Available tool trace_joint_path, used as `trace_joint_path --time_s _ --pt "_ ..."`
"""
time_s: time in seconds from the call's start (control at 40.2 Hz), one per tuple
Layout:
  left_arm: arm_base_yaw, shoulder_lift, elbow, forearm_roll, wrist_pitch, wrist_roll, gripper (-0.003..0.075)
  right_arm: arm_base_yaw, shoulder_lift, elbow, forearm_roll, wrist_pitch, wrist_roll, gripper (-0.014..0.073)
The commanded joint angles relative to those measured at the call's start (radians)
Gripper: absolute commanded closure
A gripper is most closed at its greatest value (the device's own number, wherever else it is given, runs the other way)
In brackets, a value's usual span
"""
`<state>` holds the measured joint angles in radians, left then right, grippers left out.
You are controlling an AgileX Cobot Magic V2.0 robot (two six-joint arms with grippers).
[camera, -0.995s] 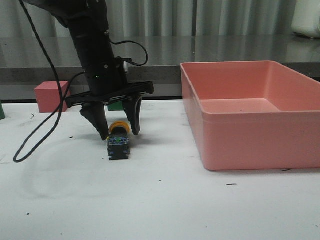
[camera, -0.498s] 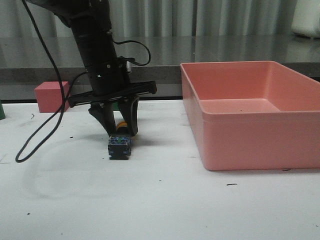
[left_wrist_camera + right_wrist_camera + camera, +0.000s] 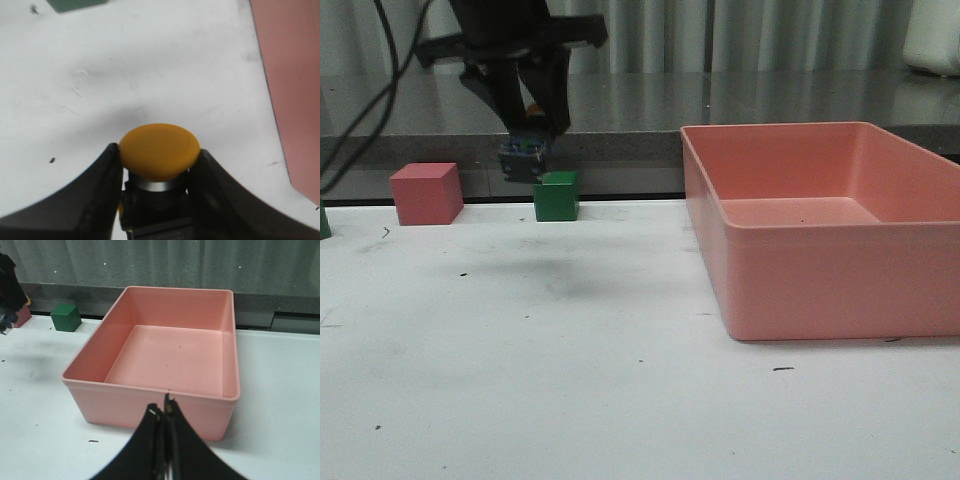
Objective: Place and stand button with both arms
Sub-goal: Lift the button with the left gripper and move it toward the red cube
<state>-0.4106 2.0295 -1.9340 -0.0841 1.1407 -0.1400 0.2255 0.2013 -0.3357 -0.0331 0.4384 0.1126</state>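
Button (image 3: 525, 157) is being held in the air at the upper left of the front view, well above the white counter (image 3: 620, 400), clamped between the fingers of the left claw (image 3: 527, 125). In the left wrist view its yellow cap (image 3: 159, 151) is being gripped on both sides by the black fingers (image 3: 95, 190). A green cube (image 3: 556, 196) and a pink cube (image 3: 425, 193) are being seen on the counter below and behind it. A pink bin (image 3: 820, 225) is sitting at the right of the frame. The right claw (image 3: 164, 412) is being kept with its fingers pressed together, gripping nothing, in front of the bin.
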Motion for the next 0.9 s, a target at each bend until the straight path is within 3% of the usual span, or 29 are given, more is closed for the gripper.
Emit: trace_joint_path --time_s 0.0,0.174,0.299,0.597,0.771,0.871 --pt "-0.005 -0.145 0.051 0.041 -0.072 -0.002 0.0622 -0.004 0.009 -0.028 -0.009 -0.085 -0.007 0.0660" --pt "-0.003 -0.290 0.248 0.102 -0.200 -0.002 0.0622 -0.004 0.009 -0.028 -0.009 -0.085 -0.007 0.0660" --pt "0.026 -0.424 0.432 0.109 -0.412 -0.004 0.0622 -0.004 0.009 -0.028 -0.009 -0.085 -0.007 0.0660" --pt "0.099 -0.736 1.002 0.114 -1.192 -0.004 0.0624 -0.004 0.009 -0.028 -0.009 -0.085 -0.007 0.0660" --pt "0.101 -0.786 1.272 0.123 -1.633 -0.004 0.0624 -0.004 0.009 -0.028 -0.009 -0.085 -0.007 0.0660" --pt "0.101 -0.767 1.365 0.123 -1.800 -0.004 0.0624 -0.004 0.009 -0.028 -0.009 -0.085 -0.007 0.0660"
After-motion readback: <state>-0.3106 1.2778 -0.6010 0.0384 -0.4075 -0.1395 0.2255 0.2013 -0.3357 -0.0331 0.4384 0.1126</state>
